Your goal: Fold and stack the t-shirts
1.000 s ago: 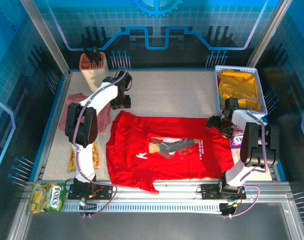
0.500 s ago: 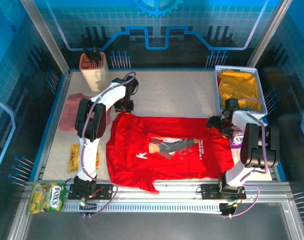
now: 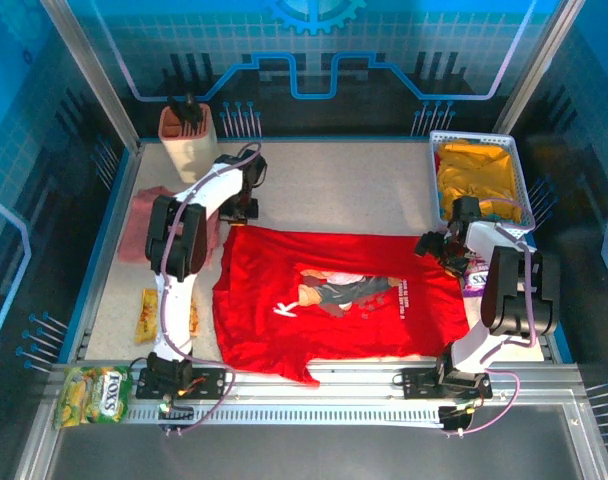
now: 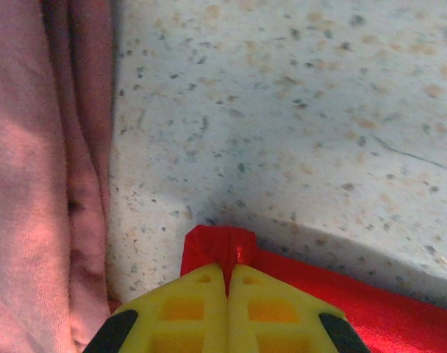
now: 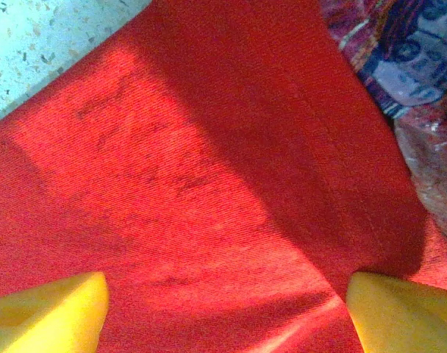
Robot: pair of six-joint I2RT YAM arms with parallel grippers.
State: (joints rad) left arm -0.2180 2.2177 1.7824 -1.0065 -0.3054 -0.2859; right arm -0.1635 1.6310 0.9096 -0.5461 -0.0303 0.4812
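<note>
The red shirt [image 3: 334, 300] lies spread flat across the middle of the table [image 3: 344, 190], print side up. Its near hem runs close along the front rail, and its far edge crosses the table about midway. The pink shirt [image 3: 144, 220] lies bunched against the left wall.

The left gripper [image 3: 246, 210] is down at the far-left corner of the red shirt. In the left wrist view its yellow fingers [image 4: 187, 309] are pressed together, and a small fold of the red shirt's corner [image 4: 216, 246] is pinched at their tips. The pink shirt's edge [image 4: 32, 184] lies just beside this to the left, with a narrow strip of bare table [image 4: 297, 110] between the two.

The right gripper [image 3: 431, 245] is at the far-right corner of the red shirt. In the right wrist view its fingers stand wide apart [image 5: 225, 285] over the red cloth [image 5: 194, 162] and grip nothing. A patterned packet [image 5: 407, 66] lies against the cloth's right edge.

The widest open room is the bare table beyond the red shirt's far edge. That space runs between a beige holder [image 3: 187, 135] at the far left and a white basket [image 3: 471, 136] of yellow cloth [image 3: 474, 175] at the far right. A snack packet [image 3: 147, 315] lies in the narrow gap left of the red shirt.
</note>
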